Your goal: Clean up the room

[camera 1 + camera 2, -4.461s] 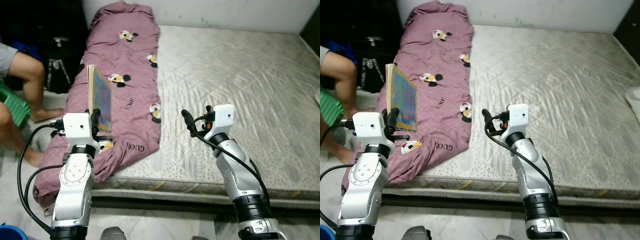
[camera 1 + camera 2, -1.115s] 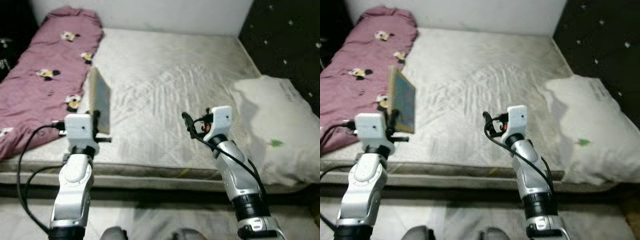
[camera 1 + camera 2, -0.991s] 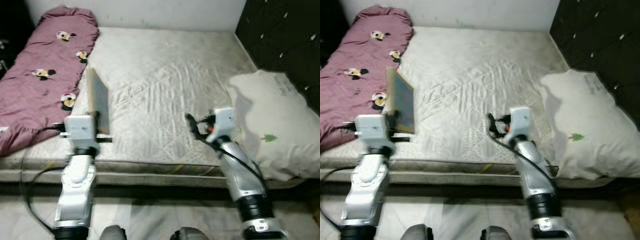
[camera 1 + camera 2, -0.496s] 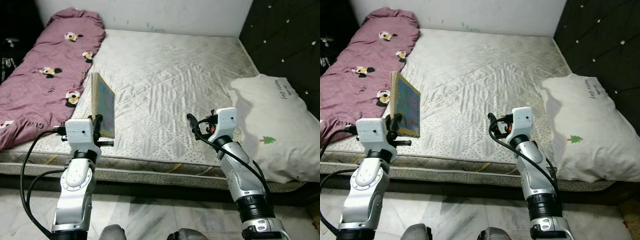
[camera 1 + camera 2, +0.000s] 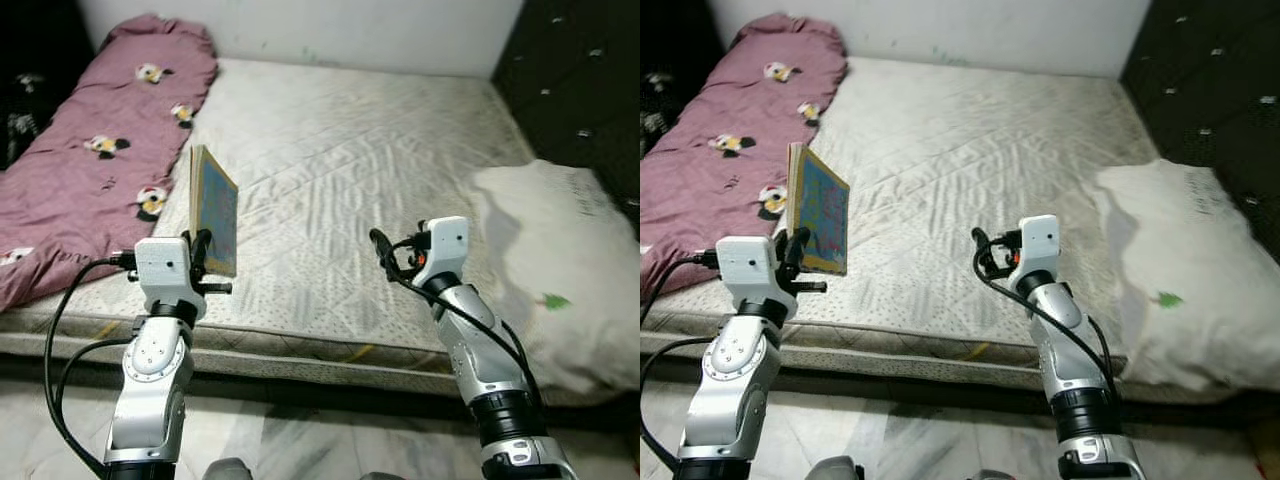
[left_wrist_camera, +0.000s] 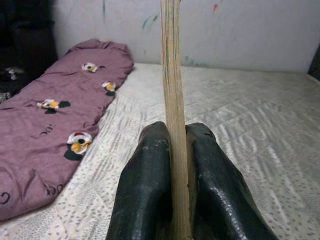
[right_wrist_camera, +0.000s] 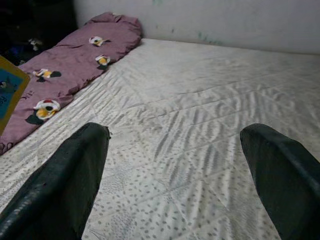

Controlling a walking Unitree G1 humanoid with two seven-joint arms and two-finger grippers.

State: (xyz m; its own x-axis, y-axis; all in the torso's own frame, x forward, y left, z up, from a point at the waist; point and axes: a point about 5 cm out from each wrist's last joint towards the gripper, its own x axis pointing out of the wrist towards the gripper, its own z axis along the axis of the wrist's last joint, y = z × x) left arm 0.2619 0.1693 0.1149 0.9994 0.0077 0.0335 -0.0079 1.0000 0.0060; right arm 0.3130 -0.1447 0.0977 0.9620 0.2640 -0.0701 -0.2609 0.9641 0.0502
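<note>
My left gripper (image 5: 198,250) is shut on the lower edge of a thin book (image 5: 215,209) with a blue cover, held upright over the near left part of the mattress (image 5: 380,150). The left wrist view shows the book's page edge (image 6: 172,100) clamped between both black fingers (image 6: 147,195). My right gripper (image 5: 381,250) hangs open over the mattress's near middle, with nothing between its fingers (image 7: 70,185). A purple blanket (image 5: 90,160) with cartoon prints lies along the bed's left side. A white pillow (image 5: 560,270) rests at the right edge.
A white wall (image 5: 350,30) runs behind the bed. A dark padded headboard (image 5: 580,90) stands at the right. The pale tiled floor (image 5: 300,440) lies below the bed's near edge. Dark items (image 5: 20,110) sit at the far left.
The camera has swung from the blanket on the left towards the bed's middle and the pillow. The book stays clamped in my left gripper; the right stays open.
</note>
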